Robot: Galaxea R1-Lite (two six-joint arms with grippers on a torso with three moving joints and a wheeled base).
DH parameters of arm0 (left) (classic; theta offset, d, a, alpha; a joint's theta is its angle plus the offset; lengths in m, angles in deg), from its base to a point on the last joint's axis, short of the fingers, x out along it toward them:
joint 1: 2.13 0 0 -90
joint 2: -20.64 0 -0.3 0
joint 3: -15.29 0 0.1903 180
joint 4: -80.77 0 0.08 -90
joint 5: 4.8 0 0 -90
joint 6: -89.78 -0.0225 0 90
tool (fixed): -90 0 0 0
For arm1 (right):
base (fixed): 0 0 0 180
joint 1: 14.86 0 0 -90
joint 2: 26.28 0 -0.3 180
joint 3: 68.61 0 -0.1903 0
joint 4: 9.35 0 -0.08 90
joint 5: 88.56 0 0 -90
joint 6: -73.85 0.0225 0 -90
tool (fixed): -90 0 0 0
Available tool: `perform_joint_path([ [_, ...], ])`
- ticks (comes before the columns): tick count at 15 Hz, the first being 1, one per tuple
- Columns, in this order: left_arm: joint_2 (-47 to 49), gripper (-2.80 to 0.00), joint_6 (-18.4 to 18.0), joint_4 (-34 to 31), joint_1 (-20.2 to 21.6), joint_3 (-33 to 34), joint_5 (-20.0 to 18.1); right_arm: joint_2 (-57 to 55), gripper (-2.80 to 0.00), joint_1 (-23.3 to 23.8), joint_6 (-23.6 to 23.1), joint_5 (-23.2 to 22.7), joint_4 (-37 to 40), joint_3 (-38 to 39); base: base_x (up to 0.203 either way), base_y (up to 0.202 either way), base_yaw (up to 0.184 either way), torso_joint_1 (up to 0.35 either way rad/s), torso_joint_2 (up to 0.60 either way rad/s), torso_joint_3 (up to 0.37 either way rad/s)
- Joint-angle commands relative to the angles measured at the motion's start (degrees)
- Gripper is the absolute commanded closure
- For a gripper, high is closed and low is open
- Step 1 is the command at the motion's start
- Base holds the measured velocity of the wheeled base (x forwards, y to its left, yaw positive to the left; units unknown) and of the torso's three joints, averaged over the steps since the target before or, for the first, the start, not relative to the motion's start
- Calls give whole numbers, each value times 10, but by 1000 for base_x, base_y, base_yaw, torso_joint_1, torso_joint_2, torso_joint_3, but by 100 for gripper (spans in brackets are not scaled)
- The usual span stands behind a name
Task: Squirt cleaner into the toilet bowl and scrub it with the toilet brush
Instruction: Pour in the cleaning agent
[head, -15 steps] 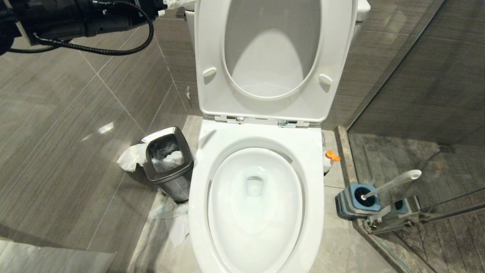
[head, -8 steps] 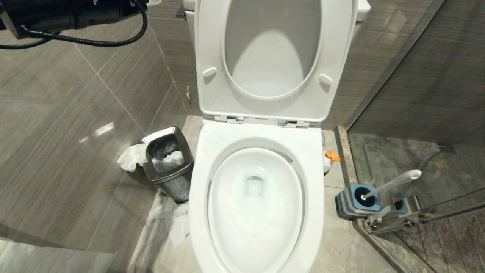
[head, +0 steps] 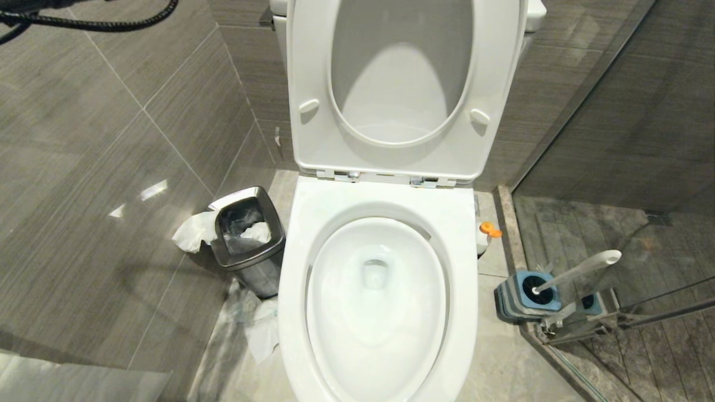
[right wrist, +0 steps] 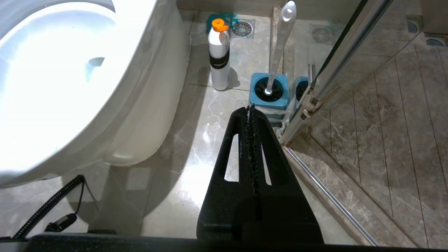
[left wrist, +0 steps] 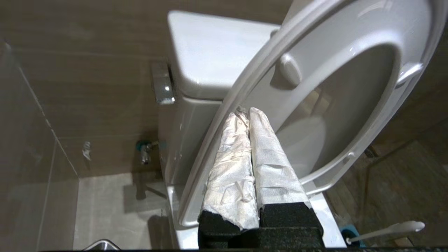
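Note:
The toilet bowl [head: 462, 268] fills the middle of the head view, with its seat and lid [head: 313, 139] raised. A white cleaner bottle [head: 484, 237] with an orange cap stands on the floor to its right. The toilet brush [head: 581, 269] leans in a blue-topped holder [head: 528, 293] further right. My left gripper [left wrist: 245, 112] is outside the head view. Its fingers, wrapped in white paper, are shut and empty, high up by the raised lid's edge [left wrist: 224, 122]. My right gripper [right wrist: 250, 108] is shut and empty, low over the floor, pointing at the brush [right wrist: 278, 52] and bottle [right wrist: 219, 56].
A square steel waste bin [head: 248, 237] with paper in it stands left of the bowl, and crumpled paper [head: 260, 329] lies on the floor beside it. A glass shower partition [head: 614, 167] with a metal floor rail [right wrist: 325, 196] closes off the right. The cistern [left wrist: 210, 52] is behind the lid.
In the head view my left arm has risen out of the top left corner. Only its black cable still shows there. The toilet, bottle and brush have not moved.

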Motion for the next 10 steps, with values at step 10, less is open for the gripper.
perform_joint_path([
  [10,-247,0,-14,-108,25,31,5,0,0,0,0,0,0,0,0,0,0,0,0,0],
])
